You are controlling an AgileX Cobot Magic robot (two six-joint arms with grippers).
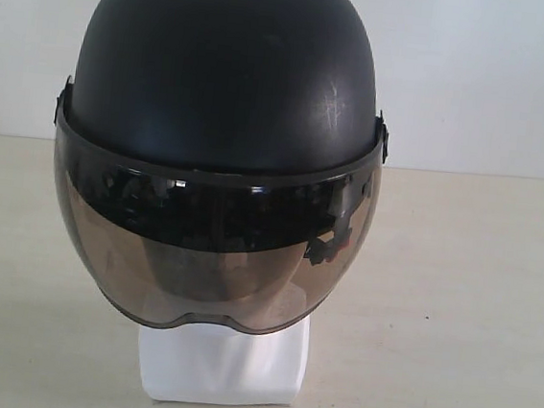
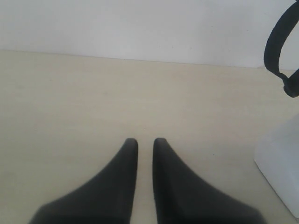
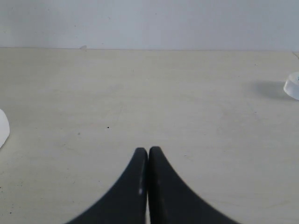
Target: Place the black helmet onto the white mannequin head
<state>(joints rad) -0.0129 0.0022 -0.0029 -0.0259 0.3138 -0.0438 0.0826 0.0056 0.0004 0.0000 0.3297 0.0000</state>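
Observation:
The black helmet [image 1: 228,65] sits upright on the white mannequin head [image 1: 223,365]. Its smoky visor [image 1: 200,255] hangs down over the face, so only the white neck and base show beneath it. Neither gripper appears in the exterior view. My left gripper [image 2: 145,142] hovers over bare table with a narrow gap between its fingers and nothing in it. The head's white base [image 2: 280,163] and a black strap loop [image 2: 274,44] of the helmet lie off to one side of it. My right gripper [image 3: 148,151] is shut and empty over the table.
The pale wooden table [image 1: 455,308] runs back to a white wall. In the right wrist view a small white object [image 3: 293,86] sits near the far edge, and a white rounded edge [image 3: 2,128] shows at the frame border.

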